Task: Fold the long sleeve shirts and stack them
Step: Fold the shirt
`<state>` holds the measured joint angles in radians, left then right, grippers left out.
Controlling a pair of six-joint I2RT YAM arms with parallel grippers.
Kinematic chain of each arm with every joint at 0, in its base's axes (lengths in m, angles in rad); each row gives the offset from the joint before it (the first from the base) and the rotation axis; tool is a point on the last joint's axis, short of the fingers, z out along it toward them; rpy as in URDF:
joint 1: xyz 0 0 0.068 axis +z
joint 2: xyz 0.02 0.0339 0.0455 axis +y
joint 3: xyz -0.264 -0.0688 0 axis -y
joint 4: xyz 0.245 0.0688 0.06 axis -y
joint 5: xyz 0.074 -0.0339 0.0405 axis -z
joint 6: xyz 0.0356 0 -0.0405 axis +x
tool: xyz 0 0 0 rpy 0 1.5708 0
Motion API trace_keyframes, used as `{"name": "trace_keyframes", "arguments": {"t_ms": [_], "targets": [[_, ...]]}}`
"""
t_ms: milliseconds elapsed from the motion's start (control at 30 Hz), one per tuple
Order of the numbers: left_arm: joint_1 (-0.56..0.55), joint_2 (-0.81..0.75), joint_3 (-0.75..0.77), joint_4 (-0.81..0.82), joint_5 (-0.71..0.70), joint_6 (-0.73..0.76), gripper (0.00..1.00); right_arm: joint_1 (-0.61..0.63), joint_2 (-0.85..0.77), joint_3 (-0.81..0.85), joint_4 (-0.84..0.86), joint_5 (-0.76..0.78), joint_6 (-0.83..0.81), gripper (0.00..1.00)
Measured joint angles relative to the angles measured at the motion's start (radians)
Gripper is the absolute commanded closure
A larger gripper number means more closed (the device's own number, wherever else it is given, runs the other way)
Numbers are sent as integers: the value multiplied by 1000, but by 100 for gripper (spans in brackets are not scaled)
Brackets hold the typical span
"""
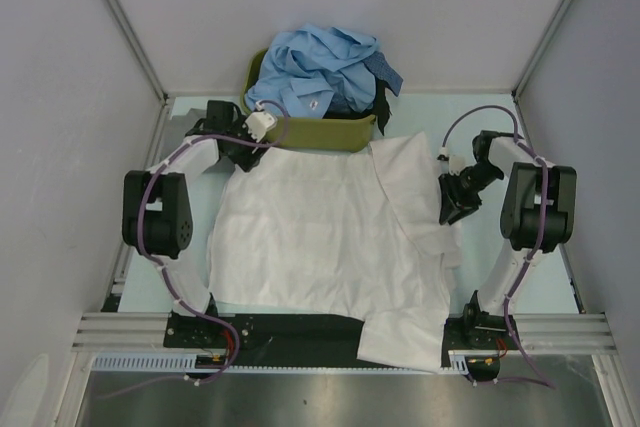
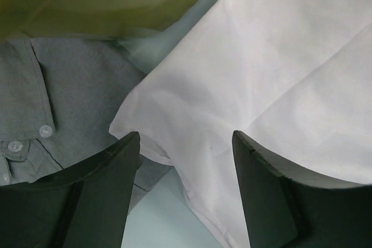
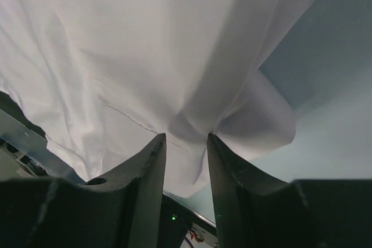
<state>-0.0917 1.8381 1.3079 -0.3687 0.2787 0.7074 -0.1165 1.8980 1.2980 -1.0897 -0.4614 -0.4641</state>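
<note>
A white long sleeve shirt (image 1: 320, 227) lies spread flat across the middle of the table, one sleeve trailing over the near edge. My left gripper (image 1: 243, 152) hovers at its far left corner, by the tub. In the left wrist view that gripper (image 2: 186, 135) stands open, with the white corner (image 2: 261, 56) lying loose under the gap and a grey shirt (image 2: 70, 97) with buttons to the left. My right gripper (image 1: 452, 209) is at the shirt's right edge. Its jaws (image 3: 186, 136) are part open around a gathered fold of the white cloth (image 3: 145, 45).
An olive-green tub (image 1: 330, 132) at the back holds light blue shirts (image 1: 315, 67) and a dark one (image 1: 385, 77). Its wall (image 2: 87, 4) is close above the left fingers. A metal rail (image 1: 330, 327) runs along the near edge. Enclosure walls stand on both sides.
</note>
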Motion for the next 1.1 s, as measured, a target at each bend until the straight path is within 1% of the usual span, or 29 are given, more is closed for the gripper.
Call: {"name": "trace_keyframes", "arguments": {"t_ms": [67, 133, 233, 300, 333, 400, 433, 500, 567, 733, 1000, 1067, 1100], "targets": [[4, 17, 26, -4, 11, 0, 28, 2, 5, -1, 0, 2, 3, 58], [14, 32, 50, -4, 18, -4, 28, 3, 6, -2, 0, 4, 5, 51], [41, 55, 93, 8, 37, -18, 28, 2, 7, -17, 7, 11, 13, 50], [59, 64, 109, 23, 47, -18, 28, 0, 7, -33, 11, 13, 19, 53], [67, 71, 122, 27, 55, -18, 29, 0, 8, -40, 11, 14, 20, 59], [79, 93, 155, 36, 84, -14, 29, 0, 8, -43, 11, 13, 20, 68], [83, 104, 169, 42, 95, -10, 29, 0, 8, -43, 10, 12, 21, 78], [88, 132, 198, 50, 122, 3, 30, -1, 8, -43, 10, 5, 19, 87], [89, 154, 217, 51, 147, 27, 31, -2, 8, -41, 4, -5, 16, 100], [94, 216, 273, 16, 226, 90, 32, -14, 8, -20, -27, -39, -2, 100], [137, 222, 277, -47, 306, 160, 32, -58, -31, 31, -100, -125, -29, 100], [145, 222, 277, -60, 313, 172, 37, -65, -53, 54, -122, -149, -37, 100], [147, 222, 277, -65, 314, 177, 42, -67, -62, 63, -131, -158, -40, 100]]}}
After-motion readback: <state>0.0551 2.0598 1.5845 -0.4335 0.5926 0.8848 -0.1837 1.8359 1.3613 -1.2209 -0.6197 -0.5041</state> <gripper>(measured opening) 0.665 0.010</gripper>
